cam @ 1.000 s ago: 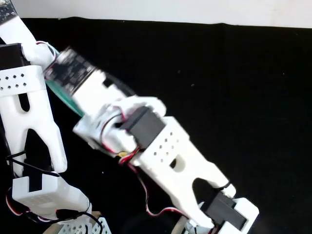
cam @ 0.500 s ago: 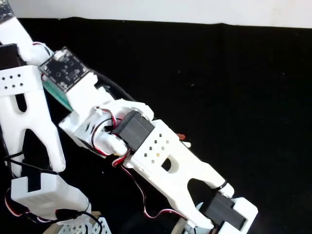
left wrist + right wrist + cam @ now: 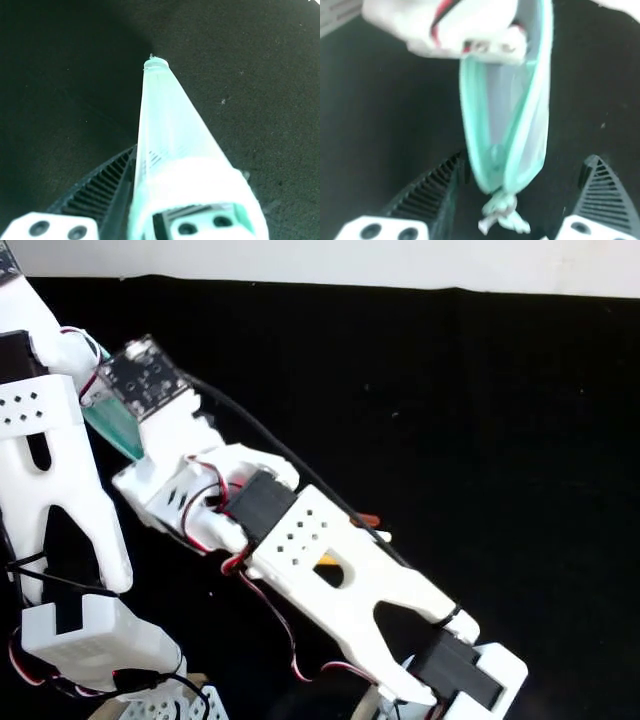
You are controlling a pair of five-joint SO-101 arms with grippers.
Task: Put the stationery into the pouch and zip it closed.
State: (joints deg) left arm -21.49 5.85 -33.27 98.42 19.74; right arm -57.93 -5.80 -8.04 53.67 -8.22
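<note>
The left gripper [image 3: 145,155] clamps the unzipped pouch [image 3: 507,100]. The right gripper [image 3: 527,160], fingers wide, straddles its zip end [image 3: 502,215] at lower centre. Zipping remains, and I cannot tell whether the stationery is inside.

Your pouch [image 3: 512,120] is mint green along its zip edges, with pale see-through sides and a whitish-green knotted pull [image 3: 502,215]. The bench [image 3: 480,390] is plain black. Both arms [image 3: 340,580] are white, with black motor blocks [image 3: 258,505] and red and black wires [image 3: 270,605]. On the right tool [image 3: 526,157] the fingers [image 3: 427,192] are black and ribbed.
</note>
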